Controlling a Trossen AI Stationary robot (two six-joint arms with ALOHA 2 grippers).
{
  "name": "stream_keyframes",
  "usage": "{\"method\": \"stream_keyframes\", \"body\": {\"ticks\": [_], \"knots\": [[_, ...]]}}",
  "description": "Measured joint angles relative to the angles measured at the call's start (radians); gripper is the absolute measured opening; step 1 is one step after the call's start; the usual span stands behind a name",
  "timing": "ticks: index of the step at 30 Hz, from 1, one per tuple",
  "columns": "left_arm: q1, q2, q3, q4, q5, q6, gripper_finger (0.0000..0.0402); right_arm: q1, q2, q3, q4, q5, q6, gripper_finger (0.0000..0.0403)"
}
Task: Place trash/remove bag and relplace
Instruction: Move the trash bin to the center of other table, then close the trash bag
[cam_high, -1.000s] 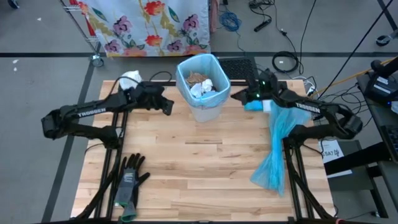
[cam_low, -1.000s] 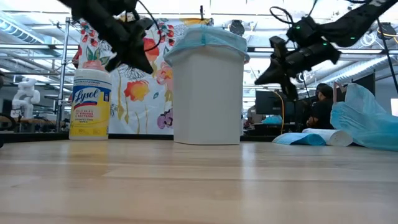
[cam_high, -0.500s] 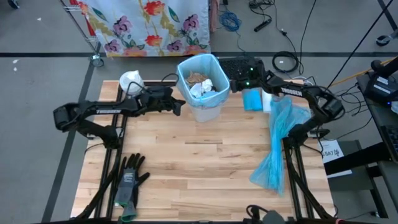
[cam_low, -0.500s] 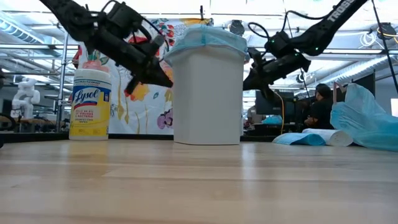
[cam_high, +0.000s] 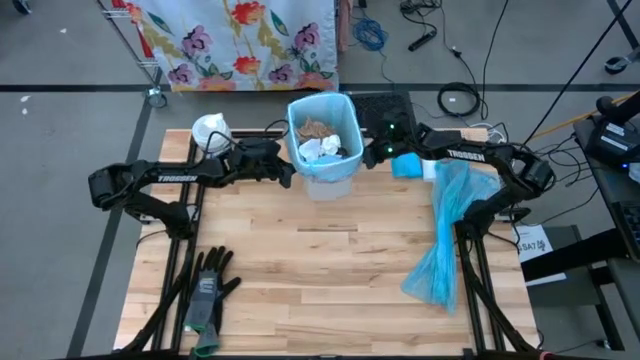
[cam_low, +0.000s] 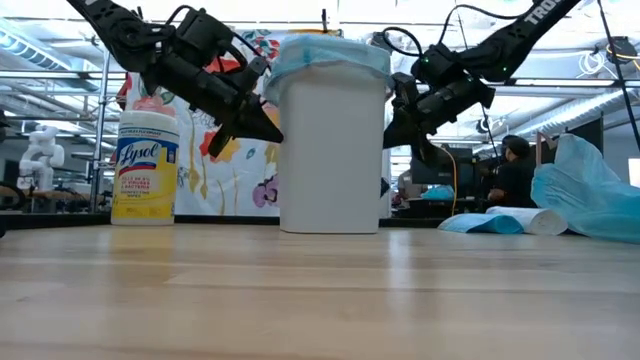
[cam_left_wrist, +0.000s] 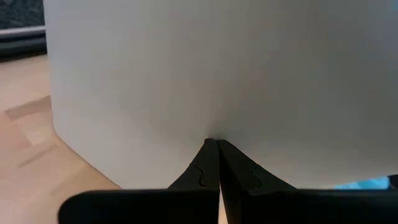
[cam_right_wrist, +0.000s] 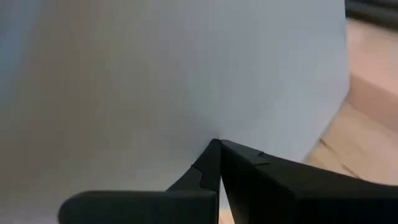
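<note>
Both arms have closed in on the white bin (cam_high: 325, 150) since a second ago, and the bin itself has shifted a little toward the surface's middle, away from its far edge. Left hand (cam_high: 287, 171) now presses its clenched fingertips against the bin's left wall; in the left wrist view the two dark fingers (cam_left_wrist: 208, 171) meet in a point right on the white wall, grasping nothing. Right hand (cam_high: 370, 156) is clenched too, its tip touching the bin's right wall, and the right wrist view shows its fingers (cam_right_wrist: 214, 171) shut together against that pale wall, with nothing between them.

From the low view the bin stands upright on the wooden surface (cam_low: 320, 290) with a light blue bag (cam_low: 330, 52) folded over its rim. The trash (cam_high: 322, 140), brown paper scraps and white tissue wads, lies inside the bin.

To the right of the bin lies a roll of blue bags (cam_high: 412, 165), and beyond it a loose blue bag (cam_high: 445, 235) stretches toward the surface's near edge. Left of the bin stands a yellow wipes canister (cam_low: 145, 168). A pair of black-and-grey gloves (cam_high: 207, 288) lies well apart from the bin, near the surface's front left corner
</note>
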Motion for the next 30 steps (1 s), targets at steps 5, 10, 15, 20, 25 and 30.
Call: {"method": "stream_keyframes", "body": {"ticks": [5, 10, 15, 20, 25, 30], "knots": [[-0.037, -0.029, 0.000, -0.069, 0.008, -0.016, 0.0000, 0.065, -0.063, -0.001, -0.103, 0.099, -0.019, 0.0000], [-0.088, -0.062, 0.000, -0.122, 0.005, -0.017, 0.0000, 0.122, -0.130, -0.002, -0.162, 0.143, -0.019, 0.0000], [-0.131, -0.090, 0.001, -0.183, -0.007, -0.017, 0.0000, 0.212, -0.163, -0.002, -0.200, 0.192, 0.005, 0.0000], [-0.176, -0.118, 0.001, -0.238, -0.030, -0.039, 0.0000, 0.313, -0.167, -0.002, -0.205, 0.246, 0.054, 0.0000], [-0.229, -0.151, 0.002, -0.325, -0.054, -0.067, 0.0000, 0.387, -0.176, -0.002, -0.272, 0.319, 0.103, 0.0000], [-0.278, -0.199, 0.002, -0.440, -0.124, -0.078, 0.0000, 0.420, -0.259, -0.001, -0.369, 0.405, 0.152, 0.0000]]}}
